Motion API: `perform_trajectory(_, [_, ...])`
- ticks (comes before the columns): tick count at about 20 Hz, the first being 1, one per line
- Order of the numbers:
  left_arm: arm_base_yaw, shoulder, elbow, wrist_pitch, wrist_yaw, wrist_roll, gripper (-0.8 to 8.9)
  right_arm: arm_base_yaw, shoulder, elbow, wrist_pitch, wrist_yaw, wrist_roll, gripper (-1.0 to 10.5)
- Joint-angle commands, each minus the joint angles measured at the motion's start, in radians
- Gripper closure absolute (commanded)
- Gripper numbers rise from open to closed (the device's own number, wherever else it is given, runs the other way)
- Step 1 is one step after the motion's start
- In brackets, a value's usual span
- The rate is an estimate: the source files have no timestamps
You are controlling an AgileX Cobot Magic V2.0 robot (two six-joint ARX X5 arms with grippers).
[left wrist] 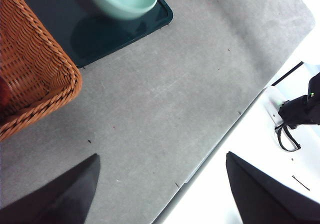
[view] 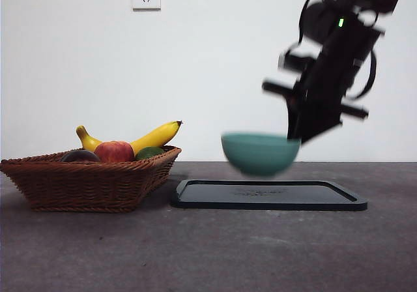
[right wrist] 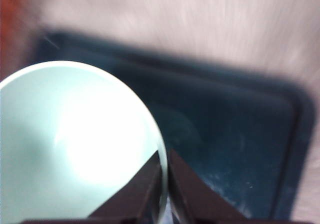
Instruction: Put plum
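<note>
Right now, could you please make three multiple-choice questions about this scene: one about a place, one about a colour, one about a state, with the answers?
1. Where is the plum?
A. in the wicker basket
B. on the black tray
C. in the bowl

2. What colour is the bowl?
A. red
B. pale green
C. yellow

3. What is the state of the right gripper?
A. open above the basket
B. out of view
C. shut on the bowl's rim, holding it above the tray

Answers:
1. A: the dark fruit lies in the basket beside the apple, banana and green fruit.
2. B: the front view and both wrist views show it pale green.
3. C: the right wrist view shows the jaws pinching the rim, and the front view shows the bowl off the tray.
</note>
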Motion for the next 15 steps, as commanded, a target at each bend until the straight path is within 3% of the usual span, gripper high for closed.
perform_trajectory(1, [-0.003,0.006,0.016,0.003,0.005,0.016,4.12,0.005,-0.093,0.024,-0.029,-0.007,-0.009,9.3])
perform_trajectory(4, [-0.003,0.006,0.016,0.004,0.005,0.016,4.12,0.005,-0.214,0.024,-0.102,-0.054,-0.023,9.3])
perform_trajectory(10, [-0.003,0.006,0.016,0.004,0.005,0.017,4.12,0.055,-0.414,0.014,-0.323,-0.049,-0.100,9.3])
perform_trajectory(15, [-0.003,0.006,0.016,0.005,0.005,0.017,4.12,0.134,-0.532,-0.141,-0.312,-0.040,-0.101,9.3])
